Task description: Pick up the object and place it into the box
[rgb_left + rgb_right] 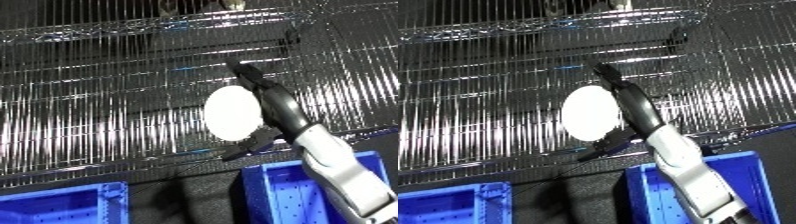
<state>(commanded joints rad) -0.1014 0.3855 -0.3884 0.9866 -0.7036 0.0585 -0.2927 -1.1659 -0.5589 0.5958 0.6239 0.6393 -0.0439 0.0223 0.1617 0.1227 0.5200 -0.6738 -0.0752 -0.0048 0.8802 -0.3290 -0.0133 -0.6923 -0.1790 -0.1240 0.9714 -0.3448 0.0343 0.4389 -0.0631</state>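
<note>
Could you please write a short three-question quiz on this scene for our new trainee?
1. True or false: the right robot hand holds the white round object.
2. Which is right? A) the object rests on the wire shelf; B) it is lifted in front of the shelf; C) it lies in a blue bin.
3. Fill in: the bins below the shelf are coloured ____.

Key: 1 true; 2 B; 3 blue.
</note>
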